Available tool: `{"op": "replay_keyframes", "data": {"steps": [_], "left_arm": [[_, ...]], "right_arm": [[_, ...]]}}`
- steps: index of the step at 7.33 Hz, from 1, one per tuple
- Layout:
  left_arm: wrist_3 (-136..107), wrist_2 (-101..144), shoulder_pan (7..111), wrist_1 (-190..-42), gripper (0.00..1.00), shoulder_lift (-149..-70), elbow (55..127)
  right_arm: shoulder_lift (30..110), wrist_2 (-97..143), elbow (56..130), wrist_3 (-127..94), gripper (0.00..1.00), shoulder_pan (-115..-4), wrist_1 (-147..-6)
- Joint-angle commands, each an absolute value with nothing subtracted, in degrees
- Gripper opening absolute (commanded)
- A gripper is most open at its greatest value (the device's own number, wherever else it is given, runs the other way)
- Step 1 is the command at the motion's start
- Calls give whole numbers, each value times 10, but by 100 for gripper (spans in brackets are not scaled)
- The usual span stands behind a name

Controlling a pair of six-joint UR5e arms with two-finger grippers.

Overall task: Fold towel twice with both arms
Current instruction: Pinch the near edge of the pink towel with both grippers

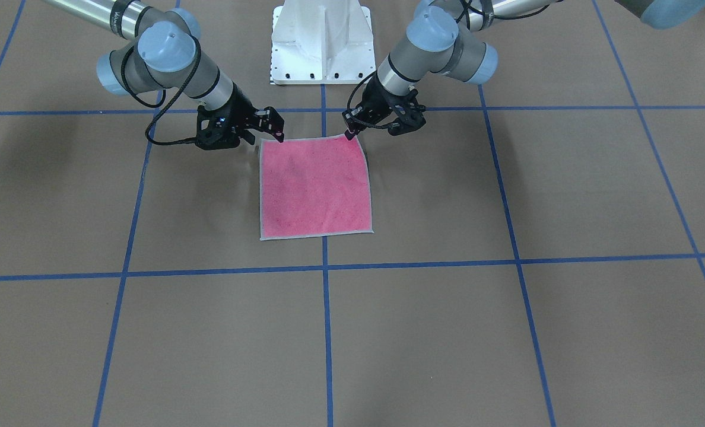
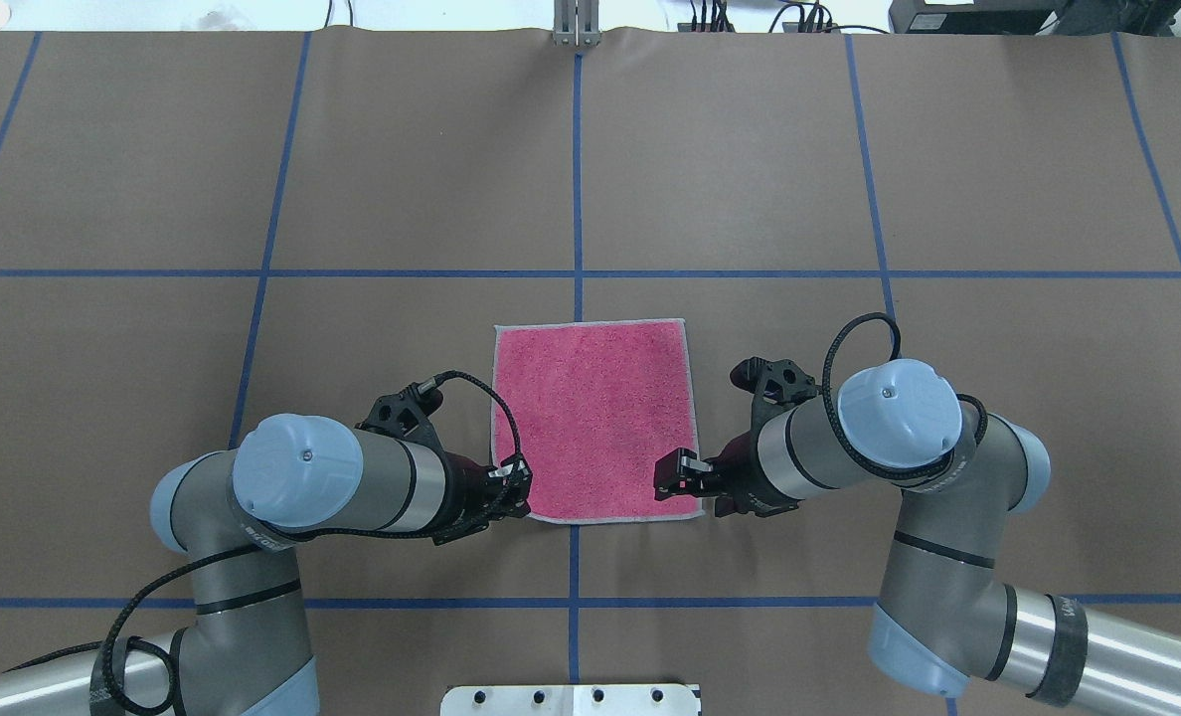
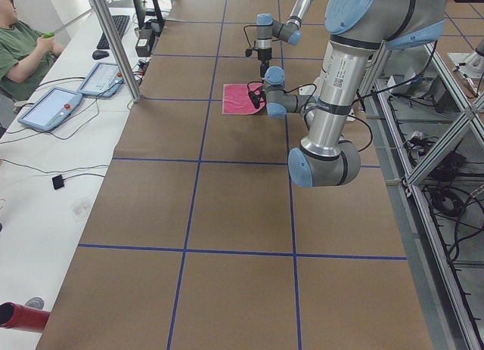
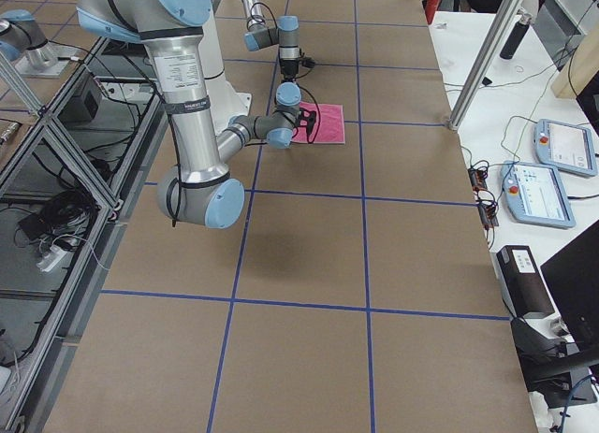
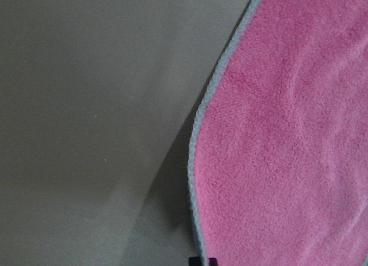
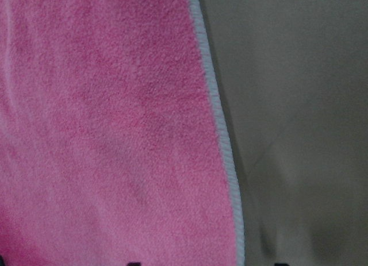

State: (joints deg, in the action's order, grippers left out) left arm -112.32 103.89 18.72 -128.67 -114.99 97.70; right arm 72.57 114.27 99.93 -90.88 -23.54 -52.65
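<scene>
Towel [image 1: 316, 187] spread; left end effector [image 1: 351, 131], right end effector [image 1: 278, 134] tilted at corners, left grip unclear.

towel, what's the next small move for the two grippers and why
Probably close the still-open right gripper on its corner. The towel lies flat and unfolded, with the left gripper and right gripper at its two robot-side corners; whether the left one grips it is unclear.

No legible text or labels.

Flat pink towel [image 2: 593, 418], brown table [image 2: 750, 149], blue gridlines [image 2: 578, 179]
</scene>
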Motion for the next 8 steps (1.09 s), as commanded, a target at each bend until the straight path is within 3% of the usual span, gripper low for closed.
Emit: {"op": "replay_keyframes", "data": {"steps": [1,3,5,8], "left_arm": [[-1123,1038,187,-1288,0,-1150,978],[-1123,1038,187,-1288,0,-1149,979],[-1123,1038,187,-1287,0,-1149,980],[-1123,1038,188,-1287,0,-1150,981]], "right_arm": [[722,1143,996,-909,77,-235,-526],[721,1143,985,-908,74,-235,-526],[720,1143,984,-909,56,-235,-526],[720,1142,986,-910,7,-236,-526]]}}
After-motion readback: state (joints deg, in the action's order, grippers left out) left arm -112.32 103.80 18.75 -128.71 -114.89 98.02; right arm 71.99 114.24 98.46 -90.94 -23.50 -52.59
